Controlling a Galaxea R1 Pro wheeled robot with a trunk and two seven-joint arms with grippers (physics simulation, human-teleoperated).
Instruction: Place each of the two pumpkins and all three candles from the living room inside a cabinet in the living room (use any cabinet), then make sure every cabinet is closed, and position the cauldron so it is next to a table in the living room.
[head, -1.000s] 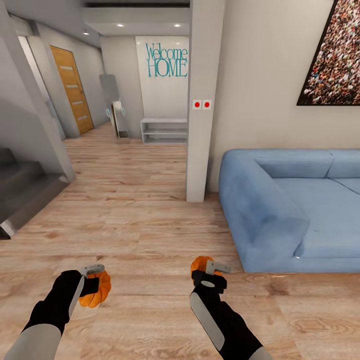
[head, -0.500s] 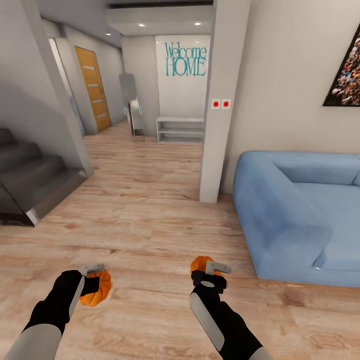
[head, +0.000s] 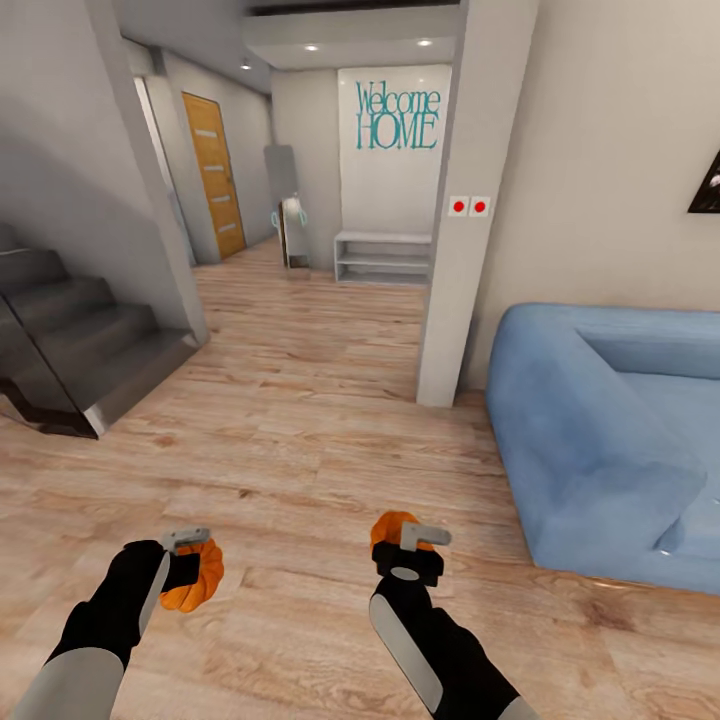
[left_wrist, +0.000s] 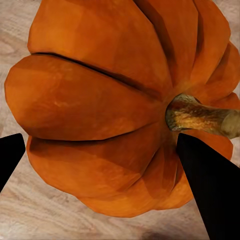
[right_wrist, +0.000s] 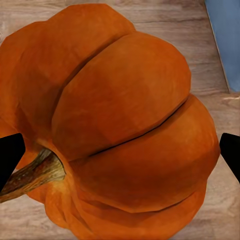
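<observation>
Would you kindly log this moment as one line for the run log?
left gripper: shut on left pumpkin | right gripper: shut on right pumpkin | surroundings: wood floor, blue sofa, stairs

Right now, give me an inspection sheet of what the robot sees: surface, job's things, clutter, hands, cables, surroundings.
Surface: wood floor, bare ahead.
Job's things: left pumpkin and right pumpkin, each carried in a hand.
Clutter: nothing seen.
Hands: left hand shut on left pumpkin; right hand shut on right pumpkin.
Cables: nothing seen.
Surroundings: blue sofa at right, stairs at left, pillar with two red buttons, hallway with Welcome HOME wall, shelf, wooden door.
</observation>
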